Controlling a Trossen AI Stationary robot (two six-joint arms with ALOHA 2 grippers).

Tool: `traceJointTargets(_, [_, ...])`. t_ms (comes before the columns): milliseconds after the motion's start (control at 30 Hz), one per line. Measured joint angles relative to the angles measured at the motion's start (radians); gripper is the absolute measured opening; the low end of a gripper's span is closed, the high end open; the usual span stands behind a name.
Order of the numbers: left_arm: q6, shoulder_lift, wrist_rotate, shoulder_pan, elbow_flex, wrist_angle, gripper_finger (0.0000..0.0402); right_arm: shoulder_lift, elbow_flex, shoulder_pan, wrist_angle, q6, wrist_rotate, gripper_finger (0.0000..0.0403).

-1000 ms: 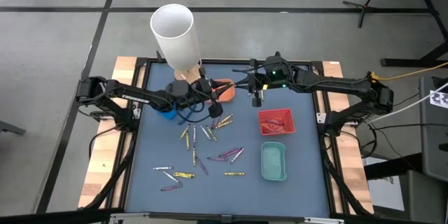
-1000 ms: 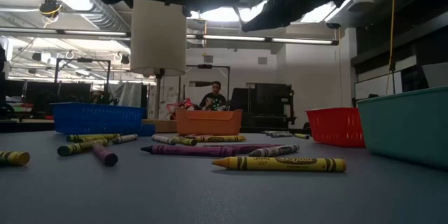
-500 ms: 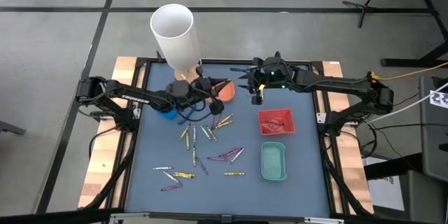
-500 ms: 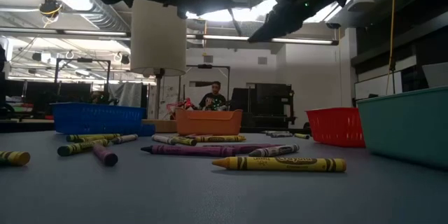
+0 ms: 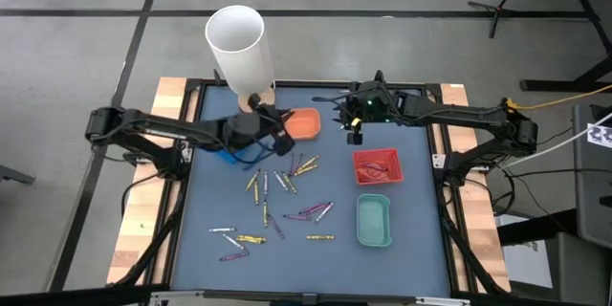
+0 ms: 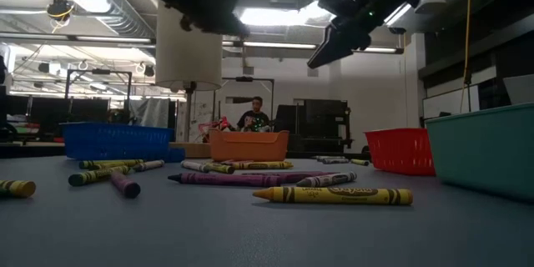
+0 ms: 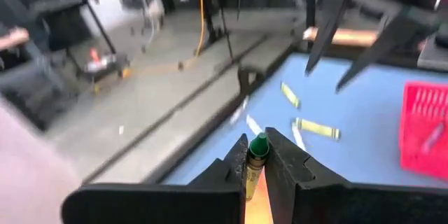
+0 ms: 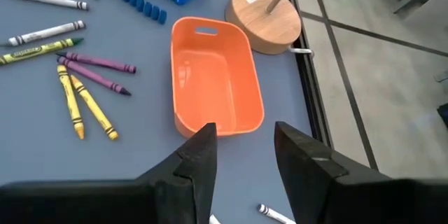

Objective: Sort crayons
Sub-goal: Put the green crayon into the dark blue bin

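Desk point(image 5: 210, 201): dark blue-grey mat on a black frame, pale wooden boards along both side edges. Loose thin wax crayons point(image 5: 287, 196) (yellow, purple, white) lie scattered over the desk's middle toward the near edge.

Left tool point(image 7: 255, 155): raised near the far edge, between the small blue plastic tray point(image 5: 228, 153) and the orange plastic tray point(image 5: 303, 123), clenched on a green-tipped yellow-wrapped crayon point(image 7: 255, 155).

Right tool point(image 5: 353, 136): raised just beside the orange tray, fingers parted, gripping nothing; that tray looks bare inside (right wrist view).

Red mesh tray point(image 5: 377, 165) by the right edge holds a few crayons; teal tray point(image 5: 374, 221) sits nearer the front.

White cylindrical tube point(image 5: 239, 50) stands on a round wooden base point(image 8: 265, 12) at the far edge.

Room: grey concrete floor, ceiling strip lights, a seated person point(image 6: 254, 117) beyond the desk.
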Motion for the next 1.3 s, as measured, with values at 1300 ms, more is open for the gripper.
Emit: traceJointTargets(1300, [-0.63,-0.115,0.164,-0.024,0.0,-1.102,0.0014,0.003,0.0,-0.1,-0.06,-0.107,-0.01,0.0142])
